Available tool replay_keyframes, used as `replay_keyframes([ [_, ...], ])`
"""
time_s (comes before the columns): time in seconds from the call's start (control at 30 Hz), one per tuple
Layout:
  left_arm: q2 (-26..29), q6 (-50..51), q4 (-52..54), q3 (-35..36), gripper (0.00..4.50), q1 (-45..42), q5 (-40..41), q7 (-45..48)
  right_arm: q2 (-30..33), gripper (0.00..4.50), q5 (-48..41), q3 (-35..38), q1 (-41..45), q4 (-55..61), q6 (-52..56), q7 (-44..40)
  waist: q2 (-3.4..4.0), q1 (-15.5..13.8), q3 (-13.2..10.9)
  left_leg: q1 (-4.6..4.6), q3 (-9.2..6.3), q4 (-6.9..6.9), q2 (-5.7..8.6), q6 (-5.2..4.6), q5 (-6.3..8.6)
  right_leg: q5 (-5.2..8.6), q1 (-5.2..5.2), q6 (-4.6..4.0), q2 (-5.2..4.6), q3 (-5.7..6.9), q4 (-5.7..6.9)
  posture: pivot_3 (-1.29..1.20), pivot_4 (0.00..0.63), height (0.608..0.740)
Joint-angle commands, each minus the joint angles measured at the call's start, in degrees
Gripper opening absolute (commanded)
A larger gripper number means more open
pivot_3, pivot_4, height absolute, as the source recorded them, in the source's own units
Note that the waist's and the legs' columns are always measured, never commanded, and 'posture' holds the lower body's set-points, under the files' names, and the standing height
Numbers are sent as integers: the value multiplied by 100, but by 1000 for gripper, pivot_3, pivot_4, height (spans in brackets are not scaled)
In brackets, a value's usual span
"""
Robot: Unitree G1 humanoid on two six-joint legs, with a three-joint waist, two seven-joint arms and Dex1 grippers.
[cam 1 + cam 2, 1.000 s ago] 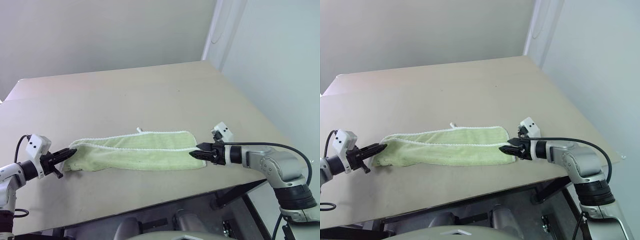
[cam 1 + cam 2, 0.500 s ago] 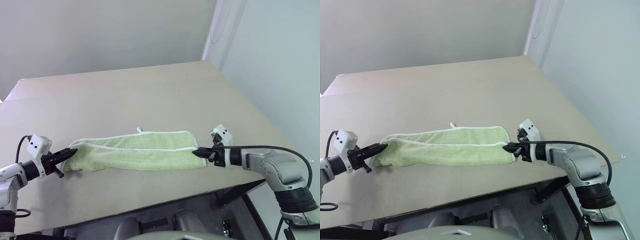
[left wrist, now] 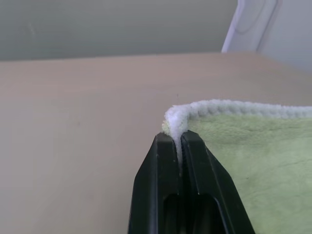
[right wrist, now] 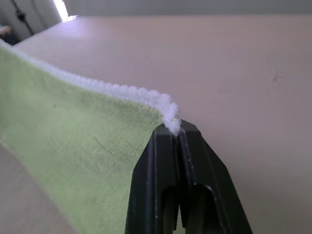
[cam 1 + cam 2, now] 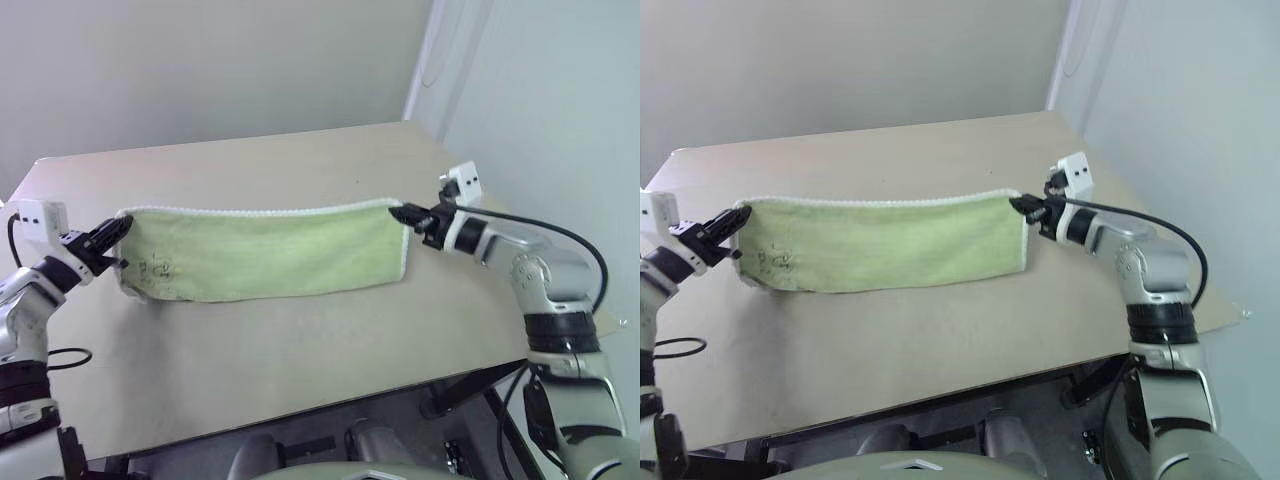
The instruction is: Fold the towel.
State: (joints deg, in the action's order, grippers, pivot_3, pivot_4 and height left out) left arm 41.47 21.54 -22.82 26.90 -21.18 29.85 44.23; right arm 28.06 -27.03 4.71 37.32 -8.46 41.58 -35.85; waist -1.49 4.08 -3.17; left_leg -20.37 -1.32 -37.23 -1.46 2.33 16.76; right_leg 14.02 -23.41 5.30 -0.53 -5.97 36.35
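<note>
- My right arm [image 5: 530,268] is silver-grey metal in rounded segments, with black ribbed bands at the joints.
- A black cable loops from its wrist down to the lower arm.
- Each wrist bears a small white camera box [image 5: 461,182].
- My left gripper [image 5: 112,232] and right gripper [image 5: 398,211] both have slim, tapering matte-black fingers [image 3: 195,161].
- A black cable trails behind my left arm [image 5: 25,315].

Left gripper [image 5: 122,228] clamped closed, right gripper [image 5: 396,211] clamped closed, both arms extended forward, spread apart.
</note>
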Motion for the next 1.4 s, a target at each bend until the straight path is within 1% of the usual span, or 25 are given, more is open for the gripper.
replay_keyframes([
  [0.03,-73,-727,-760,-270,0,-992,-534,-545,-199,38,443,158,922,-991,-878,438,1,-15,-1,2,-1,-2,0,0,-1,-1,2,0,0,0,2,0,0,740],
  [0.1,-164,-1309,-1553,-410,0,-1688,-864,-877,-286,38,651,270,1516,-1838,-1388,679,1,-13,-1,-2,-8,-8,4,4,-5,-9,2,1,1,4,3,0,0,740],
  [0.17,-160,-1840,-2508,-528,0,-2468,-1151,-1167,-290,38,710,421,2140,-2627,-1907,742,1,-3,-1,-4,-8,-10,8,6,-6,-13,6,4,-1,4,-2,0,0,740],
  [0.27,-81,-2602,-3607,-718,0,-3392,-1511,-1387,-201,38,707,572,2863,-3421,-2471,614,2,8,-2,-16,-8,6,12,6,-6,-25,0,25,-3,3,-22,0,0,740],
  [0.37,-20,-3043,-4068,-757,0,-3742,-1620,-1303,-90,38,699,586,3027,-3652,-2657,283,4,31,0,-18,-7,26,12,-1,-1,-23,-7,25,-8,2,-26,0,0,740],
  [0.43,27,-3183,-4049,-719,0,-3669,-1539,-854,-1,38,650,479,2709,-3246,-2525,-137,4,45,0,-24,-6,36,12,-12,6,-17,-16,21,-9,2,-26,0,0,740],
  [0.5,60,-3200,-3708,-692,0,-3270,-1380,-237,118,38,552,350,2151,-2564,-2182,-548,17,43,12,-61,-10,33,10,-15,8,-15,-48,20,-8,3,-22,0,0,740],
  [0.57,114,-2985,-3095,-615,0,-2622,-1126,370,262,38,374,238,1406,-1607,-1763,-922,24,47,13,-110,-10,15,11,-13,7,-15,-97,21,-13,3,-8,0,0,740],
  [0.63,190,-2627,-2188,-530,0,-1736,-852,802,412,38,137,181,601,-552,-1383,-1206,29,51,10,-116,-10,13,10,-13,7,-15,-107,20,-14,3,-2,0,0,740],
  [0.7,242,-2230,-1013,-377,0,-672,-546,1023,575,38,-61,166,-148,357,-1036,-1374,33,70,7,-118,-7,12,7,-13,7,-15,-115,19,-13,-1,7,0,0,740],
  [0.8,412,-1202,728,26,0,925,83,1255,830,38,-380,234,-1023,1319,-584,-1592,32,73,7,-111,-5,-8,-1,-12,6,-13,-116,16,-12,-5,36,0,0,740],
  [0.87,510,-790,1404,269,0,1628,326,1309,968,38,-551,302,-1418,1696,-447,-1714,25,39,8,-95,-3,-20,-3,-12,6,-10,-106,14,-10,-5,59,0,0,740],
  [0.9,529,-670,1595,338,0,1802,393,1281,1007,38,-604,327,-1517,1800,-410,-1722,25,6,5,-88,-3,-32,-3,-12,6,-5,-98,9,-4,-4,62,0,0,740],
  [1.0,556,-356,2105,835,0,2621,552,1242,1318,38,-813,384,-2183,2317,-228,-1996,33,-20,-8,-65,-4,-78,-14,-13,4,21,-60,-2,-2,12,77,0,0,740],
  [1.03,551,-310,2198,949,0,2827,562,1235,1388,38,-895,423,-2352,2448,-172,-2047,37,-11,-14,-12,2,-78,-15,-11,5,22,-19,-2,-5,12,70,0,0,740],
  [1.07,546,-283,2255,1003,0,2937,570,1221,1424,38,-955,451,-2439,2519,-140,-2056,54,3,-17,32,3,-78,-23,-3,10,23,3,-3,-7,13,49,0,0,740],
  [1.1,526,-301,2319,1080,0,3182,528,1260,1537,38,-1000,462,-2671,2669,-117,-2151,75,17,-15,41,-2,-76,-35,14,20,22,29,-4,-4,32,5,0,0,740],
  [1.13,506,-316,2376,1139,0,3366,505,1293,1618,38,-1033,478,-2851,2789,-104,-2215,102,26,-13,24,-16,-64,-42,17,22,15,28,-15,-4,62,-48,0,0,740],
  [1.17,493,-394,2372,1144,0,3531,405,1301,1720,38,-985,441,-3026,2849,-130,-2289,100,26,-14,-1,-33,-46,-52,17,22,-1,34,-36,-13,102,-117,0,0,740],
  [1.2,481,-553,2334,1090,0,3674,279,1363,1799,38,-908,389,-3150,2864,-188,-2334,94,18,-10,2,-27,-24,-50,17,22,-7,50,-46,-44,132,-147,0,0,740],
  [1.3,440,-1007,2198,827,0,3817,-75,1415,1922,38,-673,217,-3252,2803,-352,-2355,82,12,-5,25,11,-21,-47,16,21,-9,40,-48,-117,164,-136,0,0,740],
  [1.4,343,-1335,2134,566,0,3830,-319,1436,1950,38,-657,198,-3279,2815,-364,-2389,69,-9,3,26,51,-22,-41,14,18,-12,15,-48,-125,163,-125,0,0,740],
])
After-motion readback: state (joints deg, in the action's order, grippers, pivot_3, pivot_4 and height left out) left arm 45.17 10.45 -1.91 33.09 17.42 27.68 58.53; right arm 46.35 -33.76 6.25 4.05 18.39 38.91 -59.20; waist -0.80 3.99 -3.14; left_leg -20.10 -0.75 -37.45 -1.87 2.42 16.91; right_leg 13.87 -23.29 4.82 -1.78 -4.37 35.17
